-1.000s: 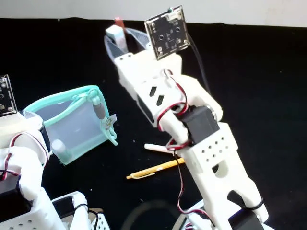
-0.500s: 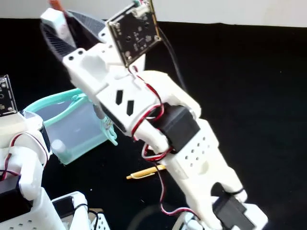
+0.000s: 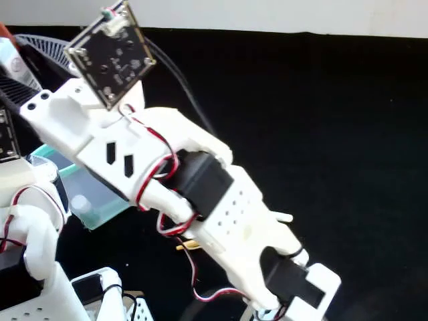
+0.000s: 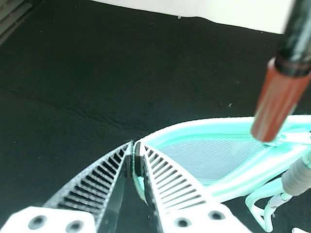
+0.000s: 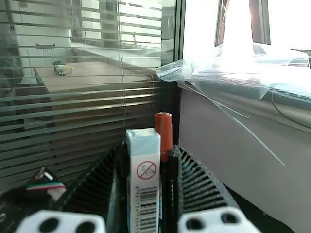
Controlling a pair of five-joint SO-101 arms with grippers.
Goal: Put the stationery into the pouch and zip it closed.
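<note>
While left gripper point(image 4: 132, 147) pinches the rim of the open mint-green translucent pouch point(image 4: 209, 160), right gripper point(image 5: 146, 154) clamps a white-blue eraser point(image 5: 142, 177) and a red-capped marker point(image 5: 163, 131).

The pouch point(image 4: 209, 156) mouth is gaping open just ahead of the left gripper point(image 4: 134, 145), which is pinching its rim; the marker point(image 4: 274, 104) is hanging over the mouth's side farthest from that gripper; the right arm point(image 3: 214, 194) is crossing above the pouch, blocking approach from overhead; beyond that arm the table point(image 3: 348, 120) is offering open passage.
</note>
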